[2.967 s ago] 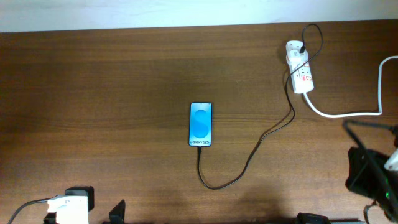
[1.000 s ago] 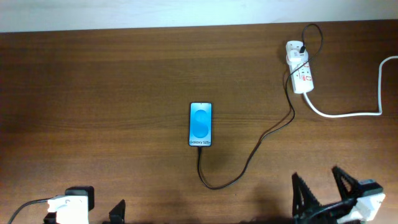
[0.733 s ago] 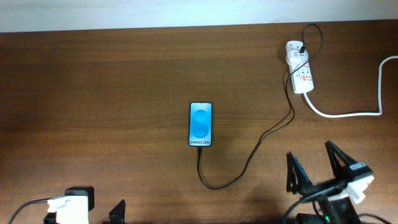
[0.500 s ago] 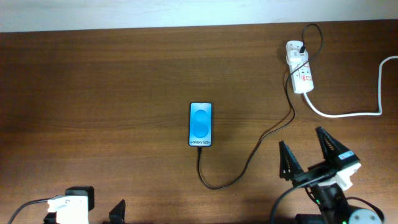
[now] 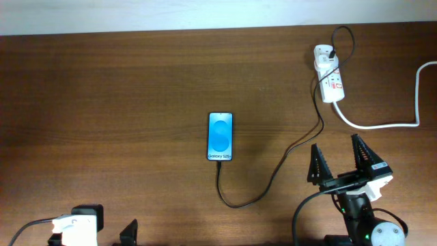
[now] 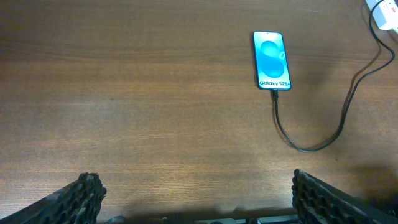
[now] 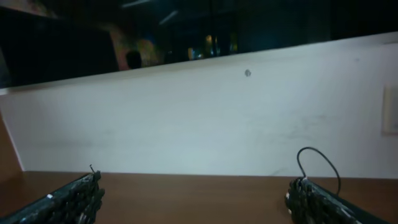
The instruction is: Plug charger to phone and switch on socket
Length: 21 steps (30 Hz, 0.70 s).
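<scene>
Left gripper (image 6: 193, 176): at the near left edge of the bench (image 5: 102, 102); jaws stood wide apart, holding nothing.
Phone (image 5: 220, 137): lay flat near the middle of the bench, blue screen up, the short end with white lettering toward the arms.
Charger (image 5: 273, 174): the thin black cable met the phone's lettered end, looped toward the near edge, then ran right and away to the far end of the socket; its small plug tip (image 6: 274, 94) touched the phone, though how deeply it sat could not be told.
Right gripper (image 5: 334, 141): above the bench just right of the cable, well apart from the phone; jaws spread wide and empty.
Socket (image 5: 329, 80): white strip at the far right.
White cord (image 5: 382, 125): thick, leaving the socket's near end toward the right edge.
</scene>
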### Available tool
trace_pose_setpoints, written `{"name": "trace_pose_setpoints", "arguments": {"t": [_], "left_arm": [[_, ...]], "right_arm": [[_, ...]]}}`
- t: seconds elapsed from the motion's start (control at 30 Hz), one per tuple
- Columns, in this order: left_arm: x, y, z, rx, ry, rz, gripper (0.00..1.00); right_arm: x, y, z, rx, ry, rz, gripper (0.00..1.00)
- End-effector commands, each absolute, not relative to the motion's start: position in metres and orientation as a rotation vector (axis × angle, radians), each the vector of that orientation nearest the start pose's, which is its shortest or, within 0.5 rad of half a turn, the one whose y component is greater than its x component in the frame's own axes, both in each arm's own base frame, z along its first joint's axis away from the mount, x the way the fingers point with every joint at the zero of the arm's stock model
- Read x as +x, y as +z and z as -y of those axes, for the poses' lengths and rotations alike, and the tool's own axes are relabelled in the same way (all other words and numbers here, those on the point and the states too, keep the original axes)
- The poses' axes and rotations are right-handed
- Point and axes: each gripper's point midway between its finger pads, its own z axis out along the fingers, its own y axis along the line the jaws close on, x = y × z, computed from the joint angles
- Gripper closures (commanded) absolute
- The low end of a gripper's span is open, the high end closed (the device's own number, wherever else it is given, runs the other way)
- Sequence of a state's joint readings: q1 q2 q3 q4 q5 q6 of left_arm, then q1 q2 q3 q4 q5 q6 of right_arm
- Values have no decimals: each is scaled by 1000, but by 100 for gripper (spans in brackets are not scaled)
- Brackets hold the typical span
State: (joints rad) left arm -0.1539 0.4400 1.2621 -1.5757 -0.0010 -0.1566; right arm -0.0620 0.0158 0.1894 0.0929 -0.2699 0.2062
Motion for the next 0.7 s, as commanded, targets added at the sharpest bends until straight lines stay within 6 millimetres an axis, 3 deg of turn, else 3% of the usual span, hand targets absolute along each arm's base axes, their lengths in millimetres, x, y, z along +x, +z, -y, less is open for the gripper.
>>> {"name": "trace_pose_setpoints", "arguments": {"t": [0.0,0.43,0.67], "left_arm": [[82,278,12,0,-150,-2327,1],[82,278,12,0,-150,-2327,1],[82,278,12,0,-150,-2327,1]], "right_arm": [[223,275,-30,-36,292,-1306,2],[239,227,-26,40,344,-1367,2],[242,220,-15,100,301,-1392,2]]}}
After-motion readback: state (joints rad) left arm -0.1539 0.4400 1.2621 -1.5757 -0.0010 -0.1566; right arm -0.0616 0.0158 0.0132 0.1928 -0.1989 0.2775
